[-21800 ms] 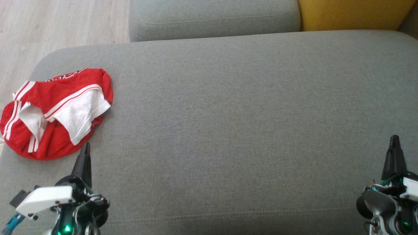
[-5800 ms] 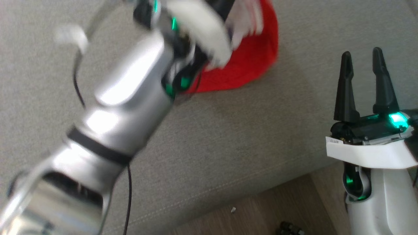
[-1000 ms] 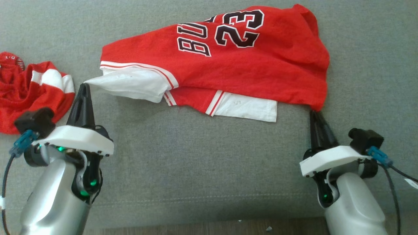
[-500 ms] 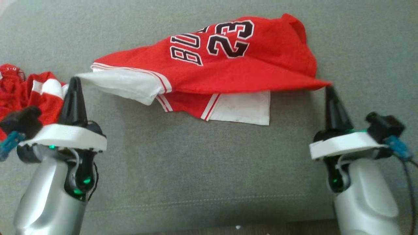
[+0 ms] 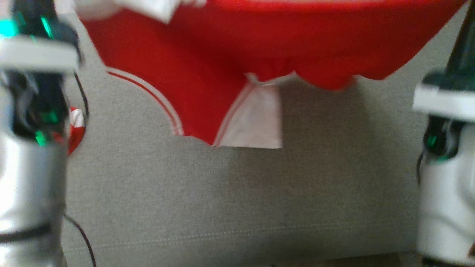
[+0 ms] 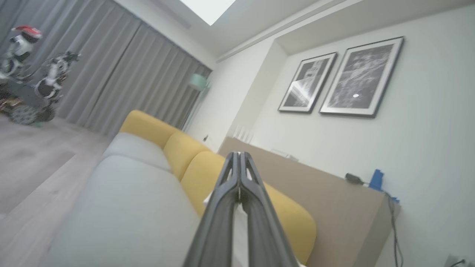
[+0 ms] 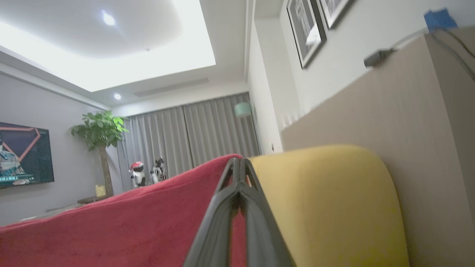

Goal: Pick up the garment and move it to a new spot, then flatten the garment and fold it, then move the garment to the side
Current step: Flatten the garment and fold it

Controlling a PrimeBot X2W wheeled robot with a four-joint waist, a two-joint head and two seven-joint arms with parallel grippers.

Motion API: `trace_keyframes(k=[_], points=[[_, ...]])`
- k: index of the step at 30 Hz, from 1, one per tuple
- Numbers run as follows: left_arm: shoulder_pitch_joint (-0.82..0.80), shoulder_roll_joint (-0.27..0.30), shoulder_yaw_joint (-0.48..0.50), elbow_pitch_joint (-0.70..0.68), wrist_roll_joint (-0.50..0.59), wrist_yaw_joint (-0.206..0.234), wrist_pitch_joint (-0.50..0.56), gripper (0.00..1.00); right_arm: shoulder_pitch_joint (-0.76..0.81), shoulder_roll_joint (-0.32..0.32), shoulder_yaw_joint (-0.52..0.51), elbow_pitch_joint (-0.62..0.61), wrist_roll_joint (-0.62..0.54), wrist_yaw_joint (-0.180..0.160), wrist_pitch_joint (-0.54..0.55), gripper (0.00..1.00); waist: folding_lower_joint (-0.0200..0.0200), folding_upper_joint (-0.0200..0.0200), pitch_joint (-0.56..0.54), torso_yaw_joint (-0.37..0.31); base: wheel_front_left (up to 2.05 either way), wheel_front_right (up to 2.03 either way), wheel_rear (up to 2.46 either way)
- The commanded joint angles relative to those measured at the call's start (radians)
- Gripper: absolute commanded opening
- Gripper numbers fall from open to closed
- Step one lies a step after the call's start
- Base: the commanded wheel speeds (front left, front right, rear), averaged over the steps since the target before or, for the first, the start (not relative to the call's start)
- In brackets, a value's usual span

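With my left fingers (image 6: 219,207) pinched shut on the white sleeve of the garment (image 5: 230,48) and my right fingers (image 7: 217,222) shut on its red edge, it hangs stretched above the grey sofa (image 5: 222,207), where pulling wider could slip a thin pinch free.

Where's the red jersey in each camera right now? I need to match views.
Head view: the red jersey hangs across the top, lowest corner near centre.
Left wrist view: its white sleeve edge between the shut jaws, bottom centre.
Right wrist view: red cloth across the lower left, up to the shut jaws.
Shared landmark: the yellow cushion, in both wrist views.
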Motion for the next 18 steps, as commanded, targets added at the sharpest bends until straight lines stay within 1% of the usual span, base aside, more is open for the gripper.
trace_keyframes(k=[1, 4, 7, 8, 11, 15, 16, 18], points=[[-0.118, 0.040, 0.042, -0.041, -0.008, 0.009, 0.029, 0.00, -0.103, -0.013, 0.023, -0.035, -0.016, 0.007, -0.004, 0.00, 0.0000, 0.0000, 0.000, -0.005, 0.00, 0.00, 0.00], [-0.281, 0.054, 0.033, -0.005, 0.003, 0.027, 0.077, 0.00, -0.245, -0.043, 0.019, -0.007, -0.020, 0.007, 0.021, 0.00, 0.0000, 0.0000, 0.022, -0.012, 0.00, 0.00, 0.00], [-0.442, 0.066, 0.012, 0.078, 0.033, 0.033, 0.109, 0.00, -0.392, -0.069, 0.026, 0.034, -0.024, 0.007, 0.060, 0.00, 0.0000, 0.0000, 0.065, -0.019, 0.00, 0.00, 0.00], [-0.542, 0.073, -0.002, 0.153, 0.059, 0.033, 0.118, 0.00, -0.487, -0.078, 0.036, 0.078, -0.020, 0.007, 0.082, 0.00, 0.0000, 0.0000, 0.101, -0.025, 0.00, 0.00, 0.00], [-0.690, 0.081, -0.029, 0.281, 0.102, 0.032, 0.130, 0.00, -0.631, -0.096, 0.067, 0.167, -0.023, 0.007, 0.109, 0.00, 0.0000, 0.0000, 0.176, -0.031, 0.00, 0.00, 0.00], [-0.877, 0.090, -0.062, 0.447, 0.178, 0.019, 0.082, 0.00, -0.806, -0.102, 0.110, 0.294, -0.025, 0.007, 0.090, 0.00, 0.0000, 0.0000, 0.281, -0.041, 0.00, 0.00, 0.00], [-0.917, 0.091, -0.070, 0.486, 0.195, 0.011, 0.062, 0.00, -0.844, -0.101, 0.114, 0.328, -0.028, 0.007, 0.077, 0.00, 0.0000, 0.0000, 0.302, -0.045, 0.00, 0.00, 0.00], [-0.993, 0.090, -0.076, 0.554, 0.209, -0.020, 0.017, 0.00, -0.913, -0.092, 0.117, 0.391, -0.041, 0.007, 0.045, 0.00, 0.0000, 0.0000, 0.335, -0.056, 0.00, 0.00, 0.00]])
